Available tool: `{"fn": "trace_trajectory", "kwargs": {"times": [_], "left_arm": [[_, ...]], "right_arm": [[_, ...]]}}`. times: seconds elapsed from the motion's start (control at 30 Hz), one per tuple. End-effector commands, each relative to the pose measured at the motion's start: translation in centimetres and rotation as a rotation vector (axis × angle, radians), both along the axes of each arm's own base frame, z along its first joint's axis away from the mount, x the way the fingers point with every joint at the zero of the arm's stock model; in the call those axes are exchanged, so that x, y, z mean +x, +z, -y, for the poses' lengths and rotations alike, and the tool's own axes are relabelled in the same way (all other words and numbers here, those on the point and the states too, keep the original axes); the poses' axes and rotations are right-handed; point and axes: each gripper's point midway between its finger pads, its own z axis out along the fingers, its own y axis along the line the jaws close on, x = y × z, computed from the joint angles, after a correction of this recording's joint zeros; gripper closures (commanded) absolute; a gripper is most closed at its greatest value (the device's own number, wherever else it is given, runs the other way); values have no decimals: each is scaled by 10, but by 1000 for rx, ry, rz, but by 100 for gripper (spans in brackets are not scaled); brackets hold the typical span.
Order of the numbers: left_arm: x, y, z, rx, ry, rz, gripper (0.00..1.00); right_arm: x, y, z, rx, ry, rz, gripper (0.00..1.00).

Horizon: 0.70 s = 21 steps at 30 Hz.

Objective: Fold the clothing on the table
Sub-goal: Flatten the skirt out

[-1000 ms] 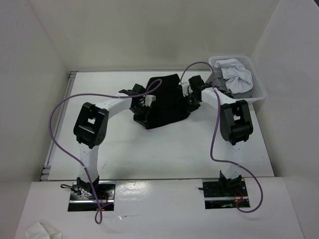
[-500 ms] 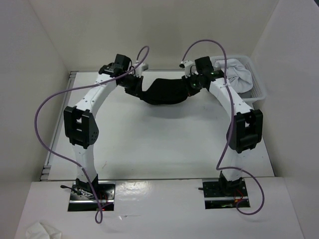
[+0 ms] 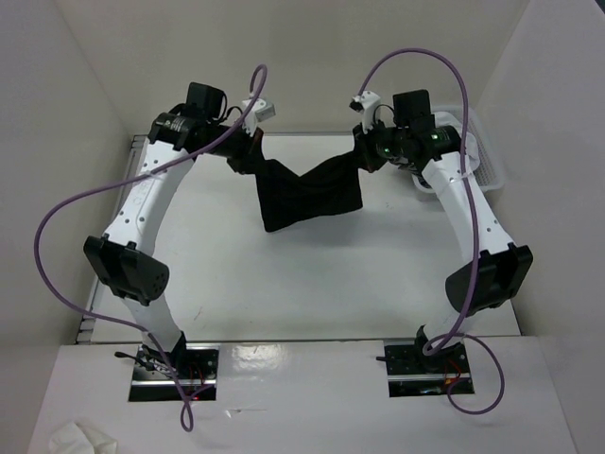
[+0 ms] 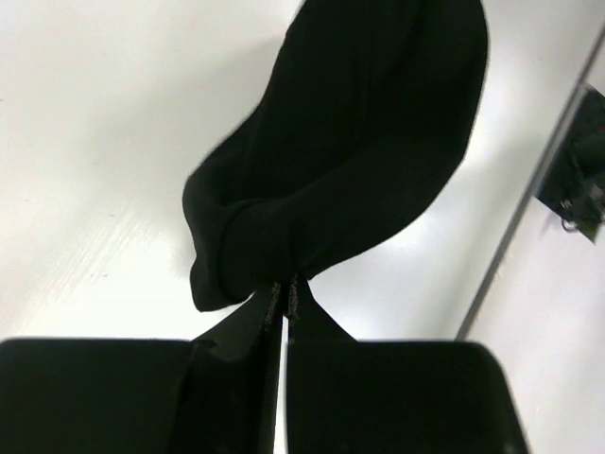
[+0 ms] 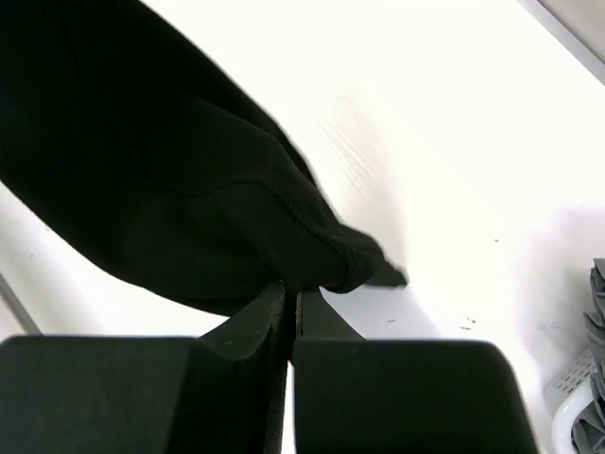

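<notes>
Top external: clothing point(image 3: 307, 194), left tool point(image 3: 248, 159) to right tool point(image 3: 364, 156), near far table point(image 3: 302, 147) edge

White basket point(image 3: 488, 163) holding grey garment point(image 5: 597, 293)

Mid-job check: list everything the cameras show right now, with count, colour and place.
clothing: one, black, hanging stretched between the two end effectors above the far half of the table
table: one, white, under both arms
basket: one, white, far right corner, mostly hidden behind the right arm
grey garment: one, grey, in the basket, seen at the edge of the right wrist view
crumpled item: one, white, near left ledge, material unclear
cables: two, purple, one looping along each arm
arms: two, white with black joints, raised toward the far edge
left end effector: black, shut on the clothing
right end effector: black, shut on the clothing
</notes>
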Motion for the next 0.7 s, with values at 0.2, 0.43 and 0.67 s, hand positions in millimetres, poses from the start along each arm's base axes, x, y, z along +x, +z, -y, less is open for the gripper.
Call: {"fn": "trace_trajectory", "kwargs": {"times": [0.2, 0.43, 0.67], "left_arm": [[-52, 19, 1, -28, -175, 29, 100], [-7, 10, -13, 18, -36, 44, 100], [66, 28, -23, 2, 51, 121, 100]], "right_arm": [[-26, 31, -5, 23, 90, 36, 100], [30, 24, -13, 19, 26, 53, 100], [95, 43, -17, 65, -104, 167, 100]]}}
